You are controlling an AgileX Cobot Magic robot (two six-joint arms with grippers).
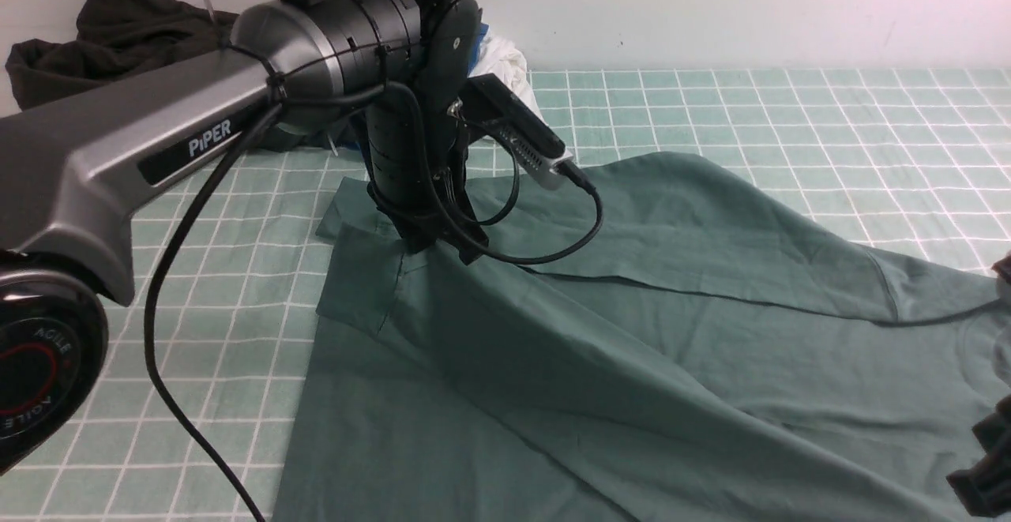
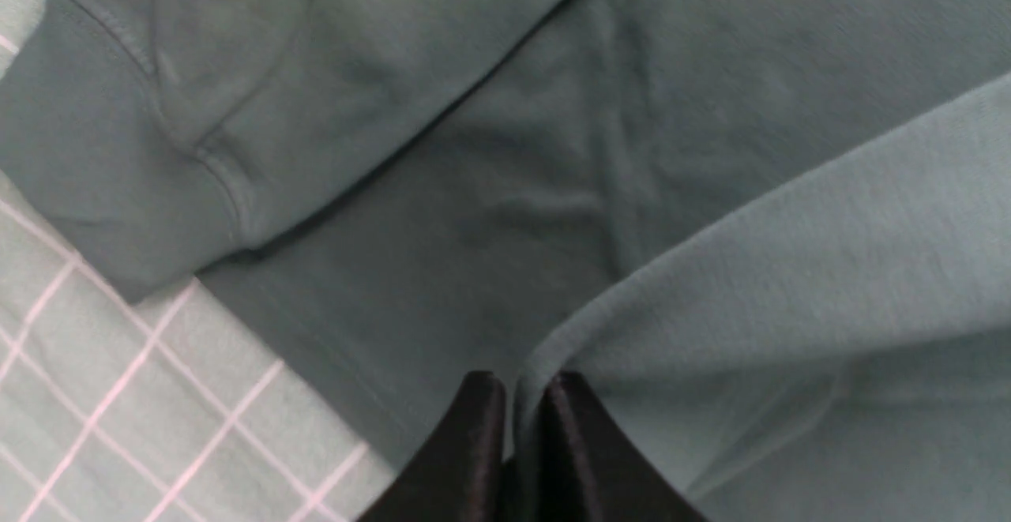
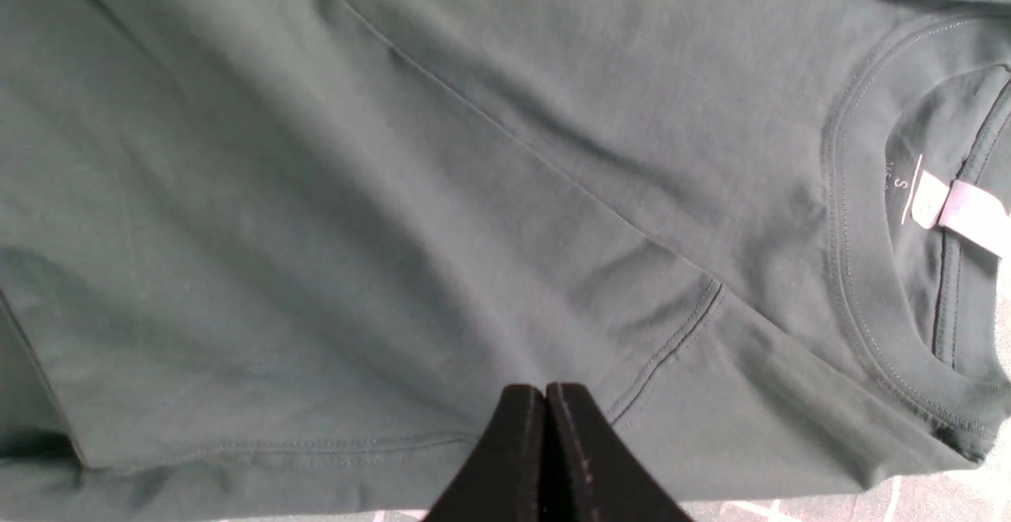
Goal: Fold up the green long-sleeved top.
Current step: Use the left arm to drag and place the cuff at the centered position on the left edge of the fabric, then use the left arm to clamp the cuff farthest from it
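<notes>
The left gripper (image 2: pixel 521 388) has its jaws drawn narrow on a raised ridge of the green long-sleeved top (image 1: pixel 632 332). A thin edge of cloth shows between them. The right gripper (image 3: pixel 545 392) has its jaws pressed together with no gap showing. Creases in the cloth run in toward its tips, but it is above the top and holding nothing.

The right jaws sit near the collar (image 3: pixel 853 269), just beside the shoulder seam. The left jaws are at the end far from the collar, where a sleeve cuff (image 2: pixel 118 182) lies across the body's edge. A lifted fold line runs from the left grip toward the right gripper.

The top is spread on the table (image 1: pixel 790 111) with its long axis across the robot's front, and each arm is at the end nearer to it. The coming move likely releases this lifted edge from the left jaws.

A dark garment (image 1: pixel 118 32) and a white cloth (image 1: pixel 509 64) lie well away from the collar, beyond the left arm.
</notes>
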